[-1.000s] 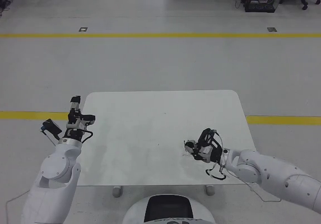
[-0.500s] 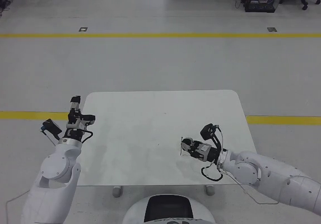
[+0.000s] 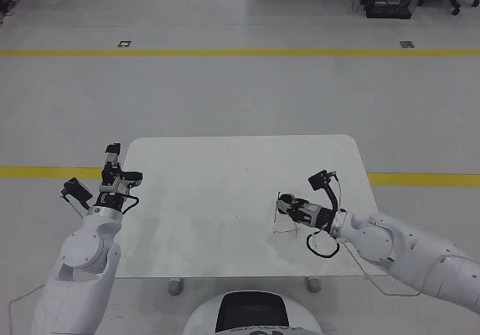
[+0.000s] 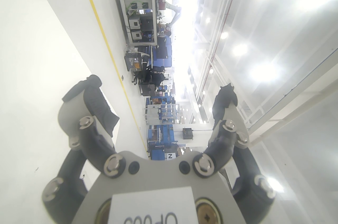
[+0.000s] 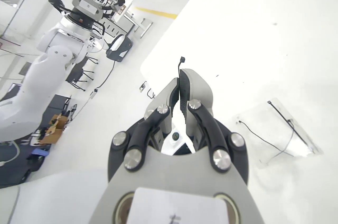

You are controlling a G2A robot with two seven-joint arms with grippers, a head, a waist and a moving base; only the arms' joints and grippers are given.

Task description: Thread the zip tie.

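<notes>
My right gripper (image 5: 179,82) is shut on a thin black zip tie (image 5: 181,65); its small head end pokes out past the fingertips. In the top view that gripper (image 3: 283,203) hovers over the table's right half, and the zip tie (image 3: 276,214) shows as a thin dark line beside it. Two more black zip ties (image 5: 286,117) lie crossed on a clear plastic sheet (image 5: 266,156) on the table. My left gripper (image 4: 161,87) is open and holds nothing; it stands raised, pointing forward, off the table's left edge (image 3: 110,161).
The white table (image 3: 223,184) has rounded corners and a bare middle. The clear sheet with loose ties (image 3: 288,229) lies just in front of the right gripper, near the front edge. A yellow floor line (image 3: 424,179) runs behind the table.
My right gripper has turned at the wrist and moved a little away from the table's front edge, keeping the zip tie. The left arm has not moved.
</notes>
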